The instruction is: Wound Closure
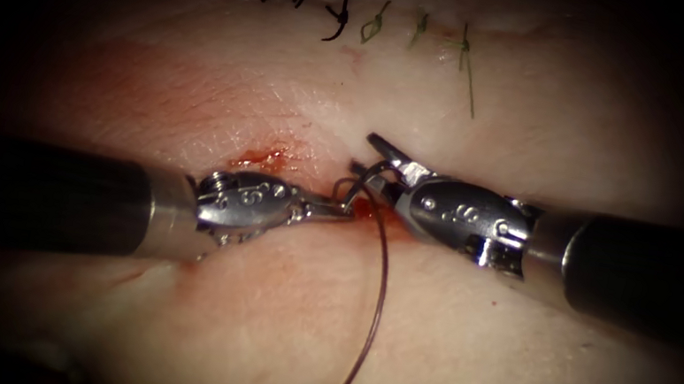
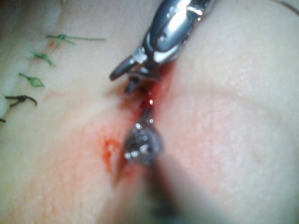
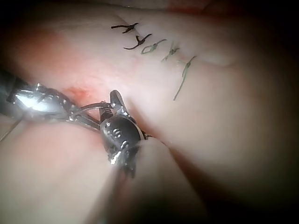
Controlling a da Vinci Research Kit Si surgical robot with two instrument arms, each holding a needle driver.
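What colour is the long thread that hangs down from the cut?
Dark purple-brown thread, seen best in the endoscope view.

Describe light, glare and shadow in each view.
Endoscope view: tissue lit centrally, edges dark, glare on the left tool, shut on the needle over the cut, and the open, empty right tool. Left wrist view: bright. Right wrist view: dark beyond stitches.
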